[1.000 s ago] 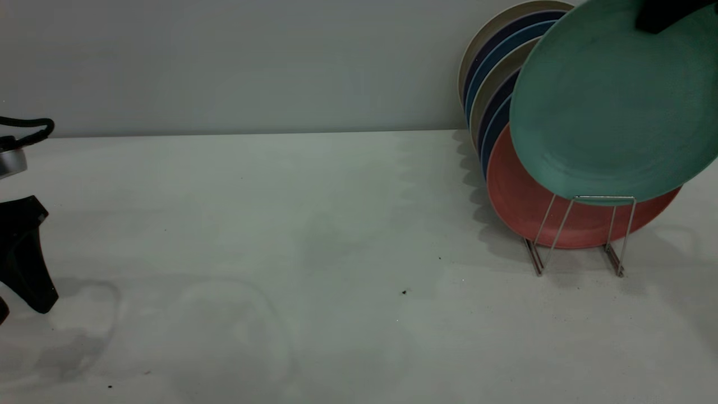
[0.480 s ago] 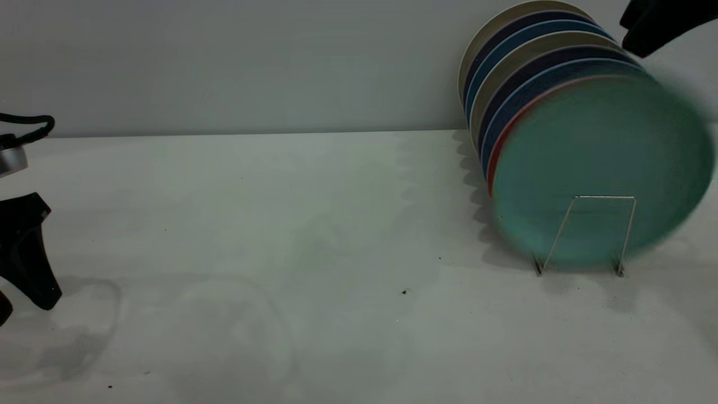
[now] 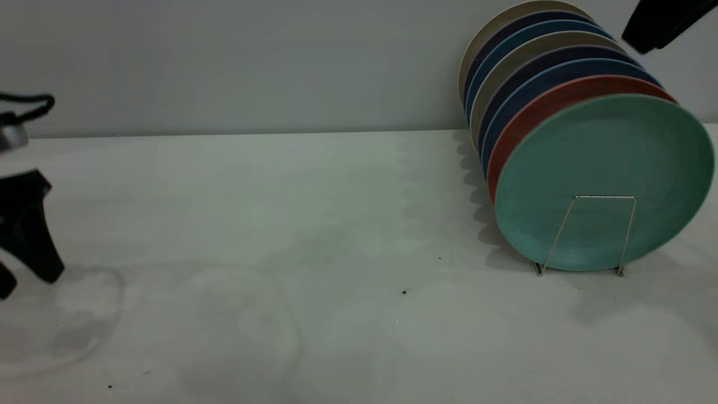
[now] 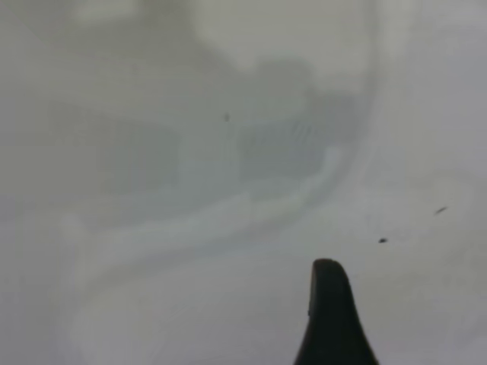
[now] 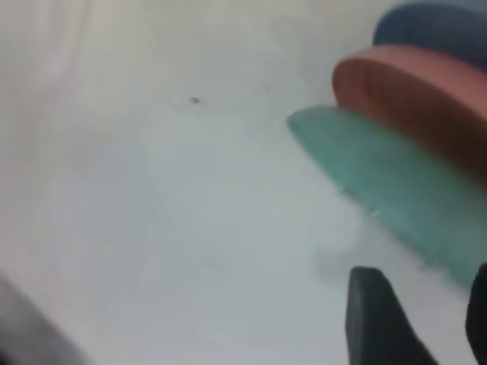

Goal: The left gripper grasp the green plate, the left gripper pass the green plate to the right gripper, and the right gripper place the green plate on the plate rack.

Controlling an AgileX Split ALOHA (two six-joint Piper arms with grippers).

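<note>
The green plate [image 3: 603, 163] stands on edge at the front of the plate rack [image 3: 600, 197], leaning back against a salmon-pink plate [image 3: 561, 95]. The rack's front wire loop crosses the plate's lower face. My right gripper [image 3: 645, 42] hangs above and in front of the plates at the top right, open and empty, clear of the plate. In the right wrist view the green plate's rim [image 5: 380, 171] lies beyond my right gripper [image 5: 422, 277]. My left gripper [image 3: 28, 283] hovers over the table at the far left, open and empty; one finger [image 4: 329, 304] shows in its wrist view.
Behind the salmon-pink plate [image 5: 411, 84] the rack holds several more plates [image 3: 527, 62], blue, dark and beige, up to the grey back wall. The white table [image 3: 314, 235] carries a few dark specks and faint ring marks at the front left.
The green plate left my right gripper and dropped from a tilted hold above the rack into its front slot. The right gripper opened and drew toward the front. The left gripper rose slightly.
</note>
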